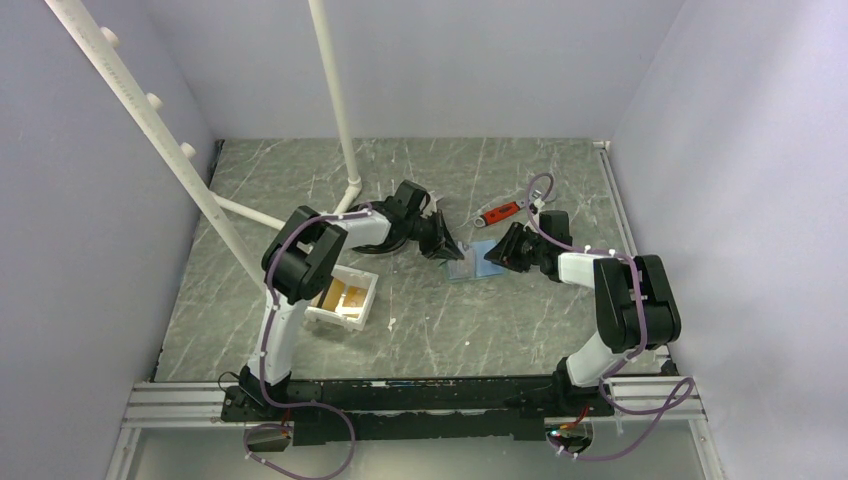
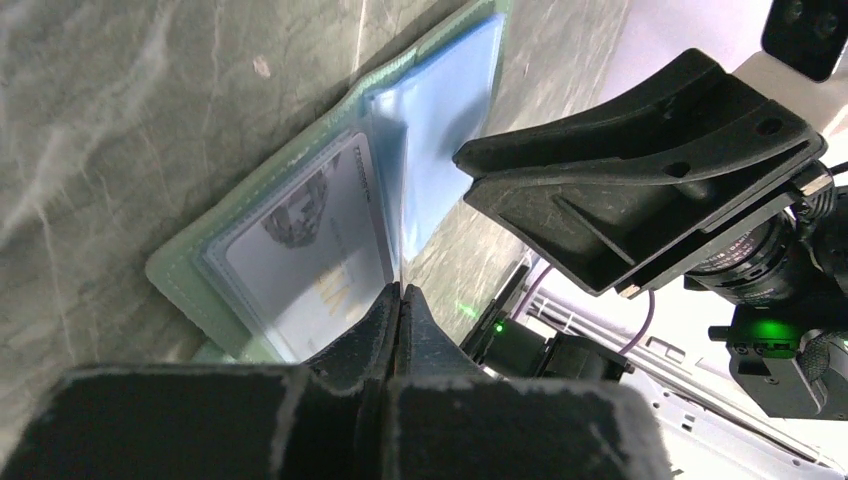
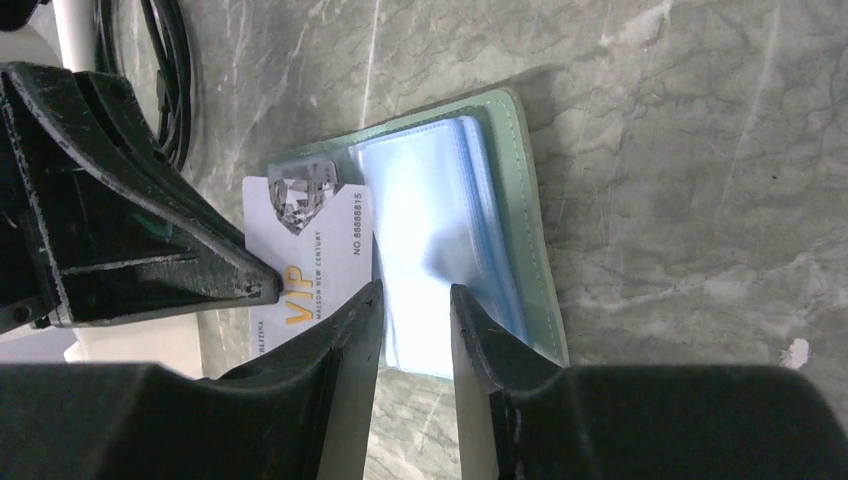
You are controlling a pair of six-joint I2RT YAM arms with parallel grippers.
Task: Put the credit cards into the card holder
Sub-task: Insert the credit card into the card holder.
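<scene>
The left gripper [image 2: 400, 300] has its fingers pressed fully together, with a thin card between them. Their tips grip the edge of this white card [image 3: 310, 255], which carries the gold letters "VIP".

The right gripper [image 3: 412, 315] has its fingers a little apart, with only a narrow gap. They stand over the bundle of light-blue pockets [image 3: 440, 220]. It cannot be told whether they touch a pocket.

The white card is held over the half of the card holder [image 3: 525, 200] that is on the left gripper's side, and another card lies there under a clear film. The grey-green card holder lies open on the grey marbled surface [image 1: 430, 330], between the two grippers.

Near the card holder, on its far side, lies a red-handled wrench [image 1: 497, 210]. Well apart from the card holder, toward the left arm's base, stands a white tray [image 1: 365, 305]. Gold cards [image 1: 340, 295] lie in it, and the left arm's elbow partly hides it.
</scene>
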